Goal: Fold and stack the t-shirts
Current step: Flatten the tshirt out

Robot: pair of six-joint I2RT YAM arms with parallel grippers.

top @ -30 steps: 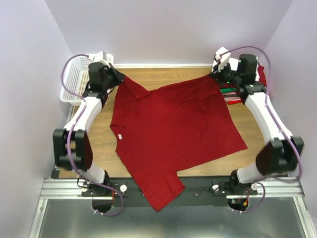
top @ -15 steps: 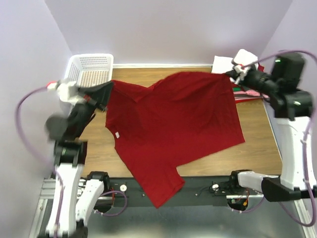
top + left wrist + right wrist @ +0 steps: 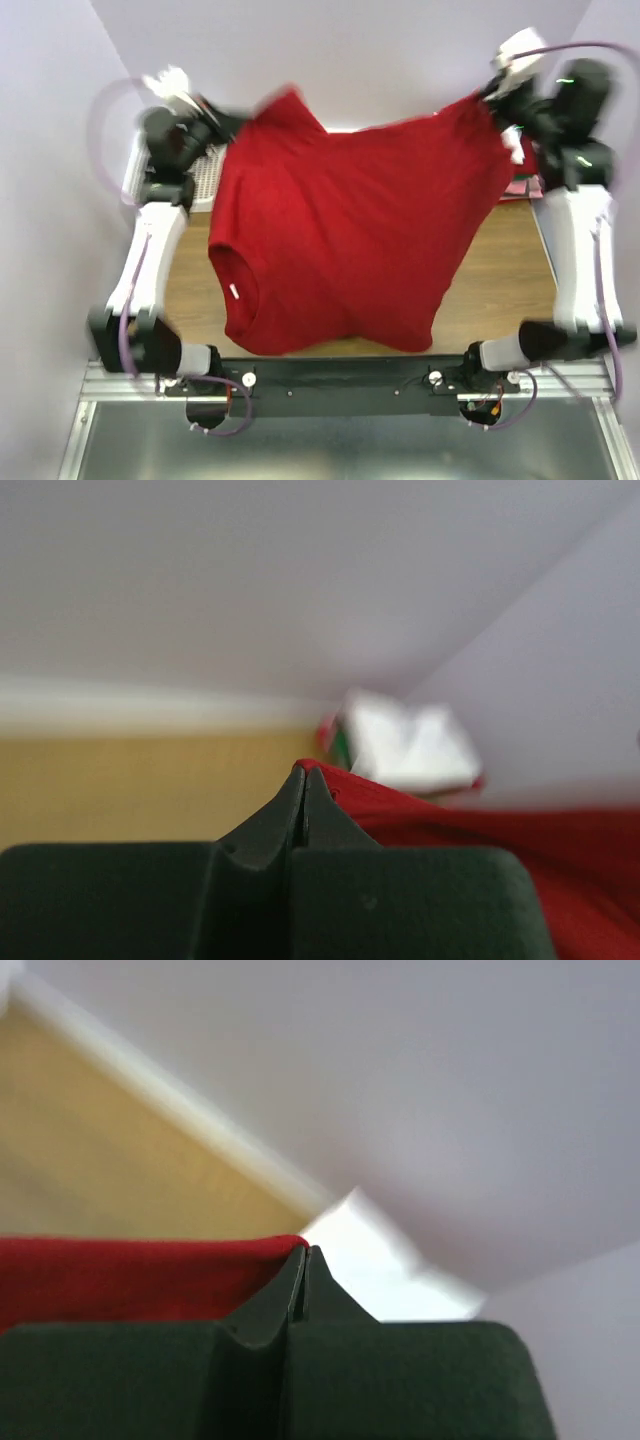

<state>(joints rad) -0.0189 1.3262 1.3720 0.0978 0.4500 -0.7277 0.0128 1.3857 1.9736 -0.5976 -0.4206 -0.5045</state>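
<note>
High above the wooden table (image 3: 500, 270), the big dark red t-shirt (image 3: 340, 230) hangs spread out, its top corners pinched tight by the left gripper (image 3: 215, 125) and right gripper (image 3: 487, 97).

Wooden table (image 3: 500, 270) under me, bare board on my right side. White mesh basket (image 3: 205, 175) at the table's far left corner, mostly hidden. Pale walls (image 3: 380, 50) behind the table.
</note>
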